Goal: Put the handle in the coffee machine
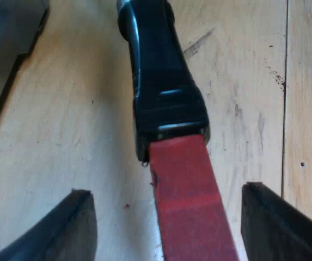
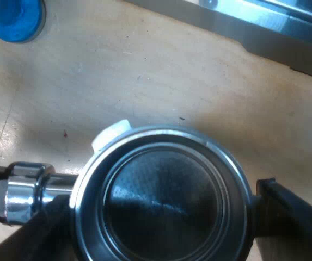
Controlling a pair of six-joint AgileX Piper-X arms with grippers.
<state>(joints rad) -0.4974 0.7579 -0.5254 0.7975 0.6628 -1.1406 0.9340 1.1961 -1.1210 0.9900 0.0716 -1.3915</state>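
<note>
Now left jaws wide, gaps beside handle (image 1: 166, 109); right jaws at holder (image 2: 161, 201), grip unclear.

Bare worktop (image 1: 63, 136) lies free on both sides of the handle (image 1: 164, 92); the machine (image 2: 264, 27) and a blue tamper (image 2: 14, 19) stand beyond the holder (image 2: 161, 133).
</note>
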